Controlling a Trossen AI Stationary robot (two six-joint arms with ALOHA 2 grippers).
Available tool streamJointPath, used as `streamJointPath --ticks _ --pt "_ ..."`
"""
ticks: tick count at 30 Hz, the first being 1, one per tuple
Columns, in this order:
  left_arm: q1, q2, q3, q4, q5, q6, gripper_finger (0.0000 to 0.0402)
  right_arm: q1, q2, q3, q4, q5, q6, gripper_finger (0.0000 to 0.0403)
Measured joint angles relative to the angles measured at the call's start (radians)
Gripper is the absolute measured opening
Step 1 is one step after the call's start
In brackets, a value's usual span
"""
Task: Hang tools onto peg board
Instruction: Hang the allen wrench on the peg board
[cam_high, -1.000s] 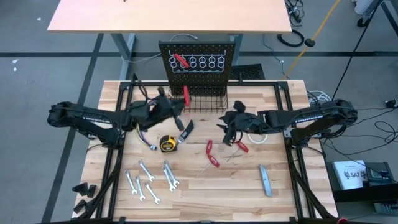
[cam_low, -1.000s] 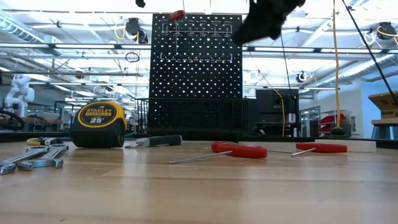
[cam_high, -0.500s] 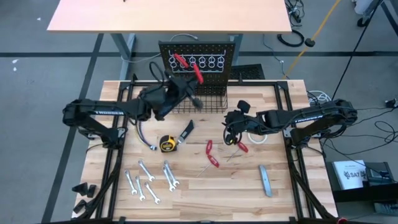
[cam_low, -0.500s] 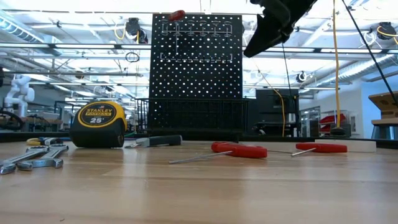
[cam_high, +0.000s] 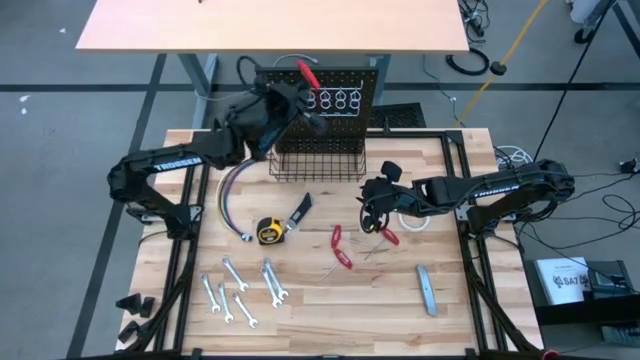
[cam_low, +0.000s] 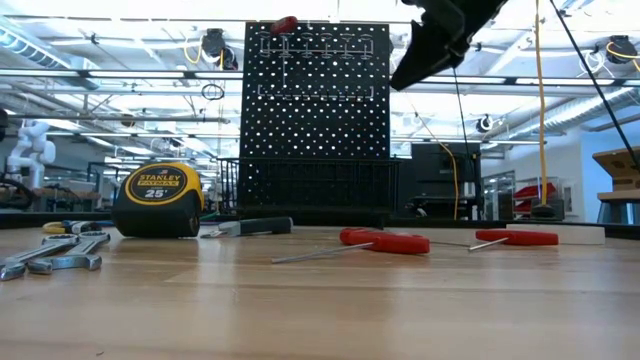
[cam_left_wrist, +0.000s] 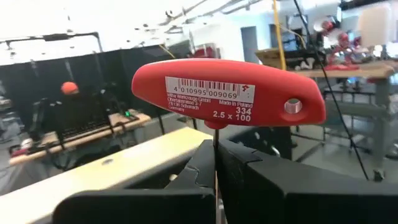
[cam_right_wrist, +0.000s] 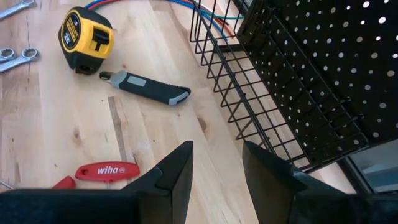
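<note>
My left gripper (cam_high: 300, 92) is raised at the top of the upright black peg board (cam_high: 322, 98) and is shut on a red T-handle hex key (cam_left_wrist: 230, 93). In the low view another red handle (cam_low: 284, 25) sits at the board's top left. My right gripper (cam_right_wrist: 217, 174) hovers open over the table right of the wire basket (cam_high: 318, 160), with nothing between its fingers. On the table lie the yellow tape measure (cam_high: 268, 231), the knife (cam_high: 300, 210), three red-handled tools (cam_high: 342, 247), several wrenches (cam_high: 240, 290) and the grey bar (cam_high: 426, 290). My left gripper pinches the hex key's thin metal shaft (cam_left_wrist: 216, 134) between its two fingers, just behind the red handle. The fingers point about level toward the table's far side, along the shaft. The handle (cam_high: 308, 73) stands crosswise beyond the fingertips, lifted clear of the table and the basket.
A bundle of coloured wires (cam_high: 228, 200) lies left of the basket. A white tape roll (cam_high: 413, 222) lies under my right arm. The near middle of the wooden table (cam_high: 340, 310) is bare wood. A tan tabletop (cam_high: 270, 25) stands behind the peg board.
My left gripper has risen and gone toward the far edge with the red hex key, from beside the basket to the peg board's top, tipping up to about level. The key stays in its hold, clear of everything. My right gripper has stayed open.
</note>
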Motion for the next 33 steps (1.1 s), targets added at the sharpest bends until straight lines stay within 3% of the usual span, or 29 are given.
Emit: streamJointPath --ticks 4,23,33 --pt "0.022 0.015 0.0 0.013 0.035 -0.003 0.0 0.0 0.0 0.0 0.002 0.0 0.001 0.0132" --pt "0.029 0.006 0.0 -0.048 0.006 -0.004 0.0 0.0 0.0 -0.001 0.001 0.0 -0.004 0.0132" --pt "0.078 0.006 -0.001 -0.11 0.029 -0.158 0.0 0.0 0.0 -0.001 0.005 -0.004 0.002 0.0132"
